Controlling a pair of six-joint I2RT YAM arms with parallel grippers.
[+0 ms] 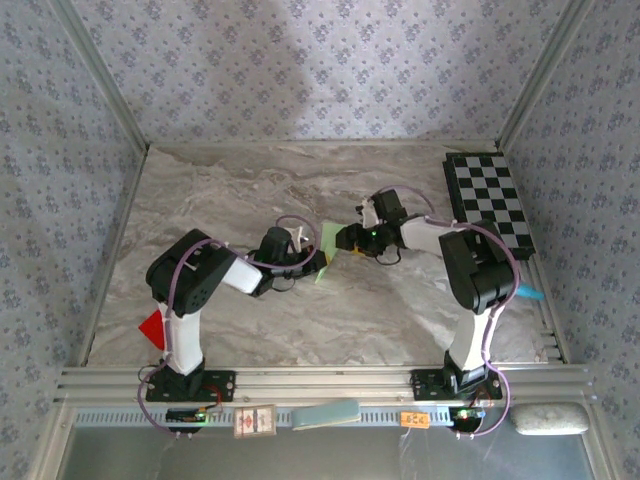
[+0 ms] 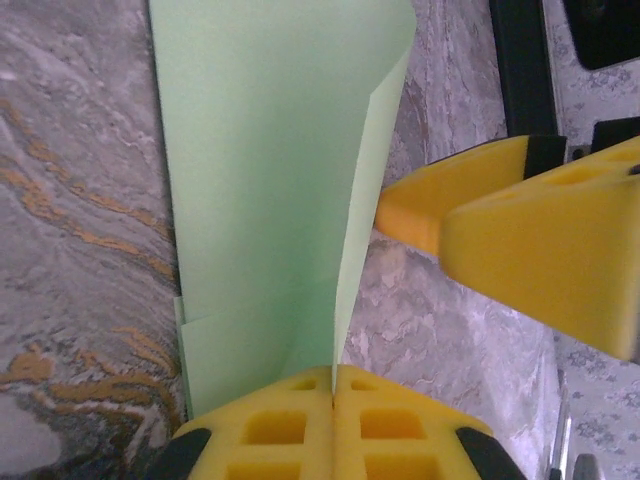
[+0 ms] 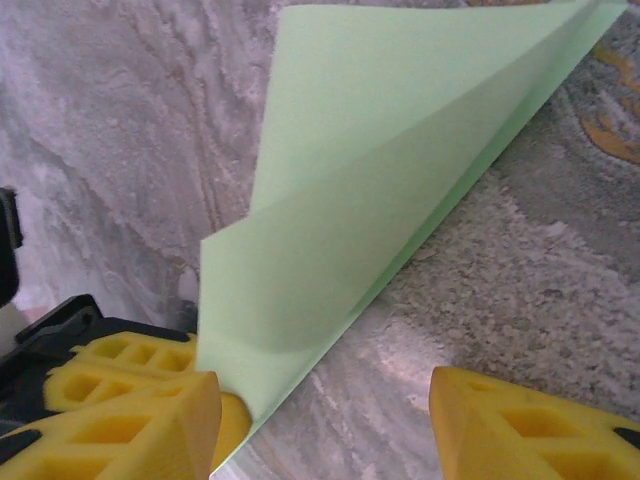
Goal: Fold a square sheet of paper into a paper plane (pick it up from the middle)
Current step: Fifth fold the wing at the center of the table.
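- Left gripper point(image 2: 333, 395), yellow foam fingers, closest to lens in left wrist view: pressed together, pinching the near end of the pale green paper plane point(image 2: 270, 170) right at its crease.
- Paper plane = half-made. Long folded sheet at table centre, between the two arms, lower layer flat on the surface.
- One layer curls up as a loose flap, not creased down.
- Right gripper point(image 3: 320, 405), same yellow foam: jaws spread, nothing pinched. One finger sits at the flap's corner, the other well clear over bare table.
- Step (my read): mid-fold. Left gripper anchors, right gripper is placed to take or press the flap. Approx halfway; no dart shape or wings yet.
- Next move needs: catch flap edge w/o dragging the sheet, line it up w/ centre crease, then press flat. Thin paper, prob. buckles if shoved sideways.
- Surface: grey-beige marbled tabletop point(image 1: 250, 190) w/ orange veins, flat, matte.
- Room: boxed enclosure, blue-grey floral-pattern walls point(image 1: 300, 60).
- Black-and-white chequered board point(image 1: 490, 200) lies at far right of the table.
- Small red triangular object point(image 1: 150, 328) sits beside left arm.
- Light-blue flat card point(image 1: 325, 413) rests on near rail.
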